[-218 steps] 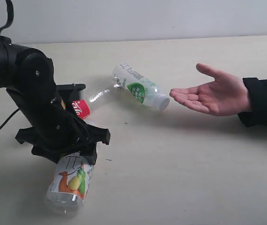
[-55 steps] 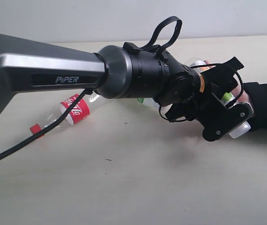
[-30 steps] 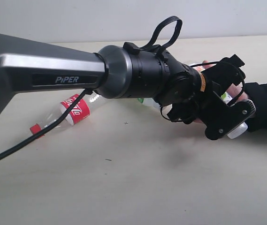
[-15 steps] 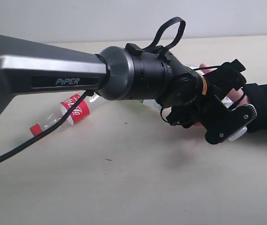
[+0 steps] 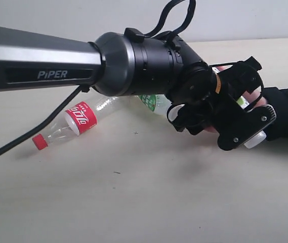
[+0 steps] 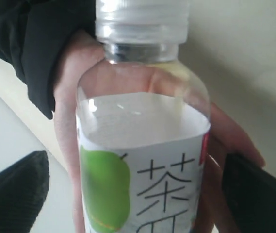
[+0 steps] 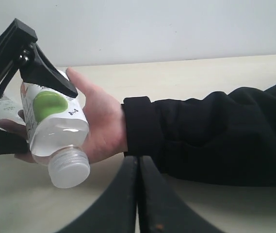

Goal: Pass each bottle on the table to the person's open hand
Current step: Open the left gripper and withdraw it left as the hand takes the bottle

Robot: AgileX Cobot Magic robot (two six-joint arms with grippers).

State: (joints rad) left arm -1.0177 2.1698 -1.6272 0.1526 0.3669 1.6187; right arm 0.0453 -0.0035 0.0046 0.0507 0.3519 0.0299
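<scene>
- The tea-label bottle (image 6: 142, 145) lies across the palm of the person's open hand (image 7: 101, 121), its white cap jutting past the palm's edge.
- The left pincer (image 6: 135, 184) stands apart with a finger (image 6: 16, 189) on either side of the bottle. It is spread wide, not clamped.
- A black sleeve (image 7: 215, 136) covers the person's arm, which is held above the pale surface (image 5: 133, 192).
- A green-label bottle (image 5: 151, 101) lies on the surface behind the left arm, mostly hidden.
- A clear bottle with a red label (image 5: 78, 119) lies on its side on the surface, well apart from the hand, red cap pointing away from it.
- The right pincer (image 7: 138, 194) is pressed together, holding nothing, near the sleeve.
</scene>
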